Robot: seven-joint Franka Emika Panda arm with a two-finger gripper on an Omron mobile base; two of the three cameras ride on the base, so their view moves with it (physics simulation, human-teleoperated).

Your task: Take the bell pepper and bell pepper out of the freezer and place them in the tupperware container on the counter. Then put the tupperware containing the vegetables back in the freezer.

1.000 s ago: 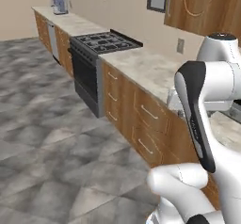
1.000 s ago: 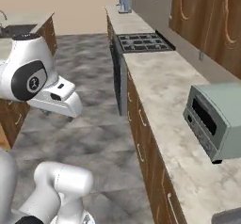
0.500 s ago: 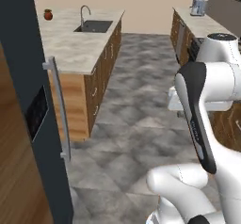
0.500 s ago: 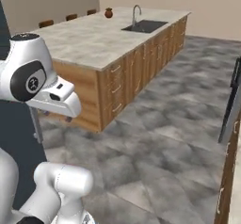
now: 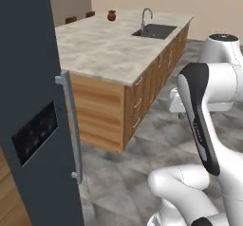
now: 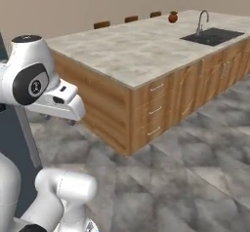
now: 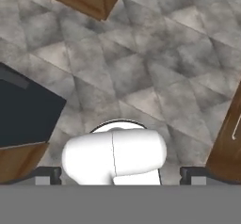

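Approaching the freezer [image 5: 33, 101] is the step in hand, judged from the closed dark slate-blue door at the left of the left base view and from the task, whose first action requires that door open. Neither pepper can be seen, and the door gives no sight of the interior. To perform this step well, bring the base to rest with the grey bar door handle [image 5: 71, 125] within comfortable reach of the arm, and leave room on the floor side for the door to swing. Avoid stopping close to the island counter [image 5: 118, 49], which stands just beyond the handle and could obstruct the swing.

Arm pose: the arm is folded and tucked close to the base, its upper link rising at the right of the left base view and its hand held level above the grey tiled floor [image 7: 141, 68]. The hand camera looks straight down at that floor, with a corner of the freezer [image 7: 23, 110] at its left edge.

Gripper [image 7: 121, 175]: two small dark fingertips [image 7: 47, 173] sit far apart at the bottom of the hand view, so the pincer stands wide and holds nothing.
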